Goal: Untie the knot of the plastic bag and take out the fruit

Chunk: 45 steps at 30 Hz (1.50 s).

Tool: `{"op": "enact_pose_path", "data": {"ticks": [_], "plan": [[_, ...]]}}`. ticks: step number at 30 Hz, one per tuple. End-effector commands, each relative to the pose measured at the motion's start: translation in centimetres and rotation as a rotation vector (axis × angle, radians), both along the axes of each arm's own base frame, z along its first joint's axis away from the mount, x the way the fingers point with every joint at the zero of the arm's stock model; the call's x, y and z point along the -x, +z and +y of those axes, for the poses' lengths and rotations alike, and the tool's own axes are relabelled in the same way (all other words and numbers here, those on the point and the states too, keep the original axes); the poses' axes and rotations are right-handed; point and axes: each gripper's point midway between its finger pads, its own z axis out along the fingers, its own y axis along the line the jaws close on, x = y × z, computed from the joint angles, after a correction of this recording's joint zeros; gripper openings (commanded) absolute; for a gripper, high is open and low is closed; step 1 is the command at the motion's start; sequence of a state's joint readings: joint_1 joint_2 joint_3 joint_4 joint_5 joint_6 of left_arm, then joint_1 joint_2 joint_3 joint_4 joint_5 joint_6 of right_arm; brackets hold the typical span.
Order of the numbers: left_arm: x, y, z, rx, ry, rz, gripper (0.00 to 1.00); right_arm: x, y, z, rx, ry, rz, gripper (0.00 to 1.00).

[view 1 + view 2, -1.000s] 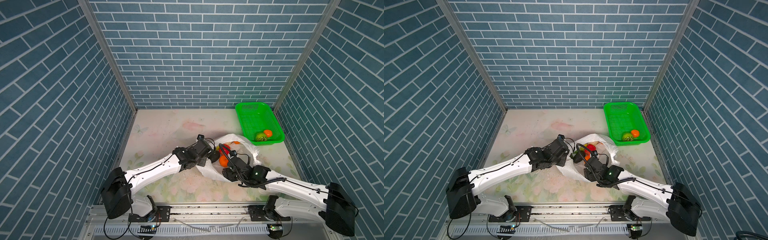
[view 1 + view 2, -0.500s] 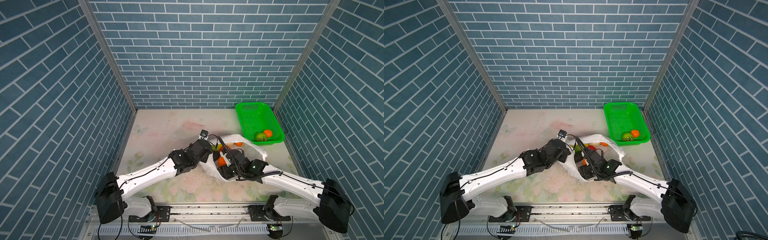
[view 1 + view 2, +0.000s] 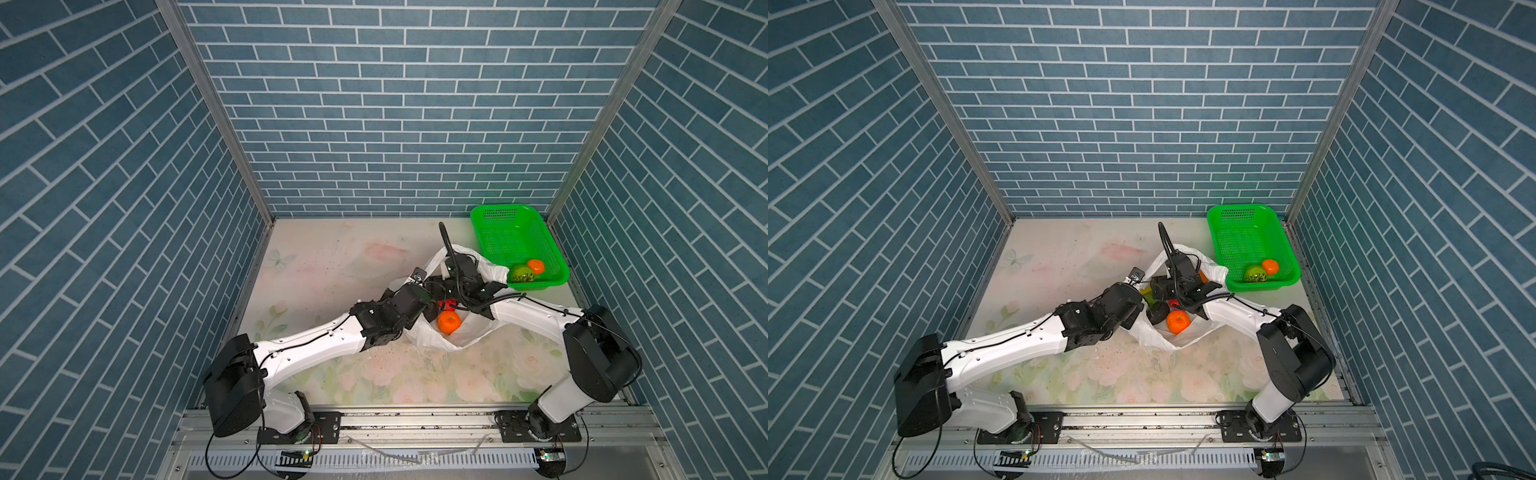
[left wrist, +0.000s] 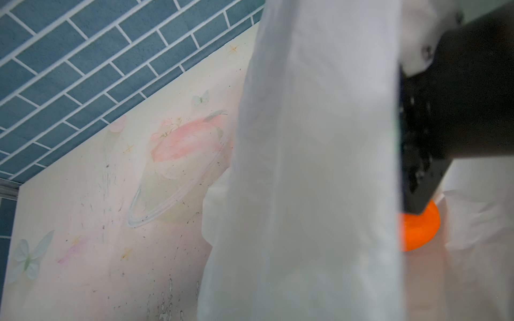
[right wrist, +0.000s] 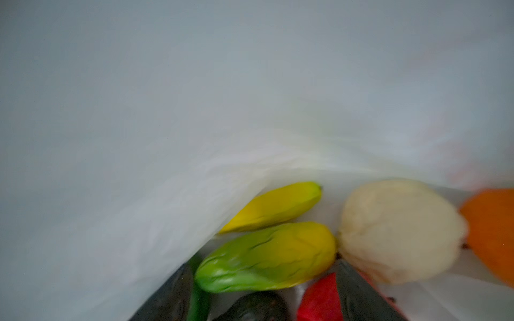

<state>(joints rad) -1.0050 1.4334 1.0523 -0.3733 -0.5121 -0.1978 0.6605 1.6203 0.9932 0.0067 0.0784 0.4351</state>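
Observation:
The plastic bag (image 3: pixel 432 337) (image 3: pixel 1154 337) lies mouth-up right of the middle, its knot not showing. An orange fruit (image 3: pixel 449 322) (image 3: pixel 1178 322) and a red one (image 3: pixel 448 304) show inside. My left gripper (image 3: pixel 428 298) is shut on the bag's left rim; the middle of its wrist view is filled by hanging bag film (image 4: pixel 306 166). My right gripper (image 5: pixel 262 300) reaches inside the bag, open, its dark fingers (image 5: pixel 167 294) either side of a green-yellow fruit (image 5: pixel 267 255), a dark avocado (image 5: pixel 250 308) and a red piece (image 5: pixel 319 300). Beyond lie a banana (image 5: pixel 278 205), a cream fruit (image 5: pixel 400 230) and an orange (image 5: pixel 492 230).
A green basket (image 3: pixel 490 216) (image 3: pixel 1225 212) stands at the back right, touching the bag, with a speckled green ball (image 3: pixel 522 273) and a small orange piece (image 3: pixel 536 266) in it. Brick walls close three sides. The right arm's cable (image 3: pixel 446 241) loops above the bag.
The right gripper has pushed farther back in the bag. The left gripper has risen a little with the bag's rim, and the mouth stands wider.

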Motion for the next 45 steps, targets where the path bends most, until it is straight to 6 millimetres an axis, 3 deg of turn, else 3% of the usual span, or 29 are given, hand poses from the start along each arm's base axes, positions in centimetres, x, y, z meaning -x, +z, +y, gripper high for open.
{"op": "enact_pose_path", "data": {"ticks": [1,4,7,12,17,23,27,31,34,41,45], "plan": [[-0.1,0.2,1.8,-0.116,0.035,-0.008,0.0,-3.3,1.0,-3.5,0.118,-0.15,-0.064,0.82],[-0.5,0.4,2.0,-0.085,0.051,0.0,0.0,-2.1,0.4,-3.2,0.114,-0.082,-0.025,0.84],[-1.1,1.1,1.2,-0.001,0.051,0.001,0.0,0.6,0.1,-1.8,0.052,0.032,0.052,0.84],[-1.2,0.7,-0.1,0.037,0.035,0.044,0.0,6.5,0.2,-1.3,-0.042,0.136,0.178,0.83],[0.6,-1.1,0.3,0.048,0.054,0.154,0.0,13.0,-0.1,0.2,-0.087,0.263,0.287,0.83],[1.9,-2.0,1.5,0.061,0.082,0.189,0.0,19.1,-2.4,3.6,-0.128,0.473,0.438,0.83],[2.3,-2.2,2.1,0.043,0.1,0.202,0.0,21.7,-4.5,3.4,-0.078,0.524,0.541,0.83],[3.5,-3.5,1.9,0.02,0.092,0.224,0.0,22.5,-6.8,1.6,0.011,0.472,0.605,0.84],[4.3,-4.1,1.5,0.012,0.085,0.224,0.0,21.8,-6.6,0.8,0.035,0.435,0.566,0.84],[4.4,-3.7,0.5,-0.001,0.075,0.18,0.0,16.5,-2.7,-1.7,0.022,0.16,0.382,0.88],[4.1,-3.3,0.1,0.007,0.06,0.152,0.0,13.7,-2.6,-3.7,0.021,-0.001,0.359,0.88]]}}
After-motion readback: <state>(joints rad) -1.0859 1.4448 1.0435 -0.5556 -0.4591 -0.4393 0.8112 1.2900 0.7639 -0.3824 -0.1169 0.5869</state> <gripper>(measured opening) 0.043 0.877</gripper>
